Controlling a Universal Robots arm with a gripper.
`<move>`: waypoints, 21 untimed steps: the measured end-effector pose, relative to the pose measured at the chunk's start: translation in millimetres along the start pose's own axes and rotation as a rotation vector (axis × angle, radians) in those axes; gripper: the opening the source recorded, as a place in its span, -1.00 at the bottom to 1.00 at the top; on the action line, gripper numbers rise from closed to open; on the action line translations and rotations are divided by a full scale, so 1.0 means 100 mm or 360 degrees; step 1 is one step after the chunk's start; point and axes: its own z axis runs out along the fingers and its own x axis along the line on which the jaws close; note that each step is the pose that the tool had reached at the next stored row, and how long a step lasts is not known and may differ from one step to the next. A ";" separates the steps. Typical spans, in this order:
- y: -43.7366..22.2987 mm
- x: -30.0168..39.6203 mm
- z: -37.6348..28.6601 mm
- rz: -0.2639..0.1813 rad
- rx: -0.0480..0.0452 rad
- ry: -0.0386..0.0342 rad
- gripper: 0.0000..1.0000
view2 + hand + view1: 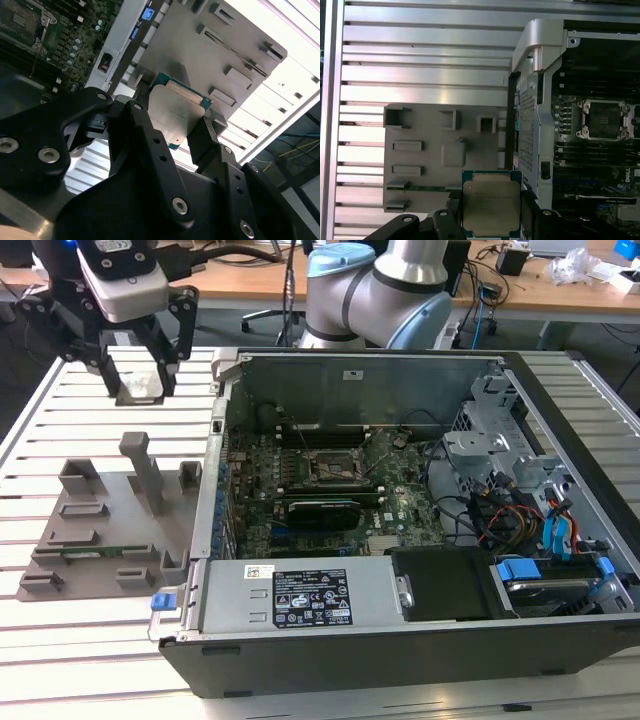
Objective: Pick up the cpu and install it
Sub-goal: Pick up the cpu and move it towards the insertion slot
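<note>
The gripper [138,380] is closed to the width of the cpu [138,390] and clamps it by two opposite edges between its fingers [527,212]. The cpu is held raised, with the grey tray [100,525] below it on the slatted table [90,640]. The computer case [400,640] and its socket frame [605,119] lie to one side of the gripper, well apart.

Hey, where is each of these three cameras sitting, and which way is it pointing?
Exterior view: stands apart, high beside the table, looking down into the open computer case; the arm and gripper show.
First wrist view: on the wrist, looking straight down past the cpu onto the tray and table; fingers show.
Second wrist view: on the wrist, looking slantwise along the fingers at the cpu.
Shared: both wrist views show the gripper shut on the cpu, the tray beyond.
</note>
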 end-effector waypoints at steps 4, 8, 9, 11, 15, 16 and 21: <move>-0.002 -0.050 0.009 0.0000 0.0000 0.0000 0.09; -0.005 -0.129 0.024 0.0000 0.0000 0.0000 0.09; -0.006 -0.140 0.026 0.0000 0.0000 0.0000 0.09; -0.007 -0.161 0.030 0.0000 0.0000 0.0000 0.09; -0.009 -0.206 0.040 0.0000 0.0000 0.0000 0.09; -0.009 -0.220 0.044 0.0000 0.0000 0.0000 0.09; -0.012 -0.293 0.066 0.0000 0.0000 0.0000 0.09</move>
